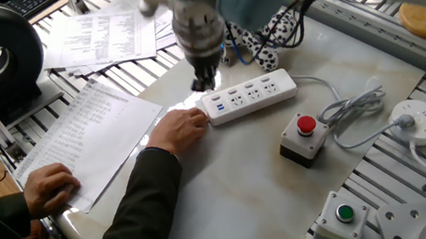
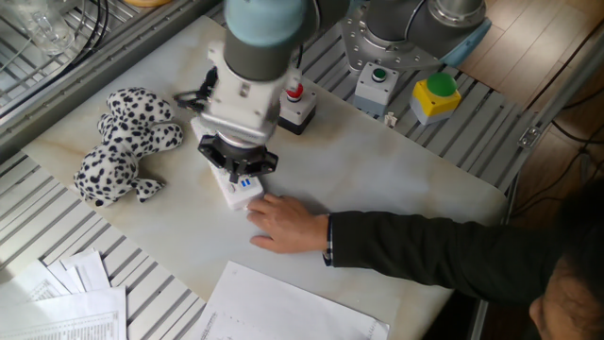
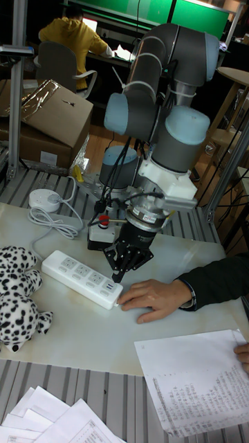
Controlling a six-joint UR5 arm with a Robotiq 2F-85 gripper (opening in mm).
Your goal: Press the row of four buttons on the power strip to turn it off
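Note:
The power strip (image 1: 250, 96) is a long white bar lying across the marble slab, with blue USB ports at its near-left end. The four buttons (image 1: 243, 90) show as tiny marks along its far edge. My gripper (image 1: 204, 83) hangs just above that USB end without touching it. In the tall fixed view its dark fingers meet in a point, so the gripper (image 3: 117, 275) is shut and holds nothing. It also hovers over the strip's end (image 2: 242, 190) in the other fixed view. A person's hand (image 1: 184, 128) rests against the strip's end.
A red button box (image 1: 305, 137) stands in front of the strip, with a round white socket (image 1: 417, 120) and its cord to the right. A green button box (image 1: 344, 217) sits near the front. A spotted plush toy (image 2: 121, 144) lies beside the strip. Printed sheets (image 1: 83, 136) lie under the person's other hand.

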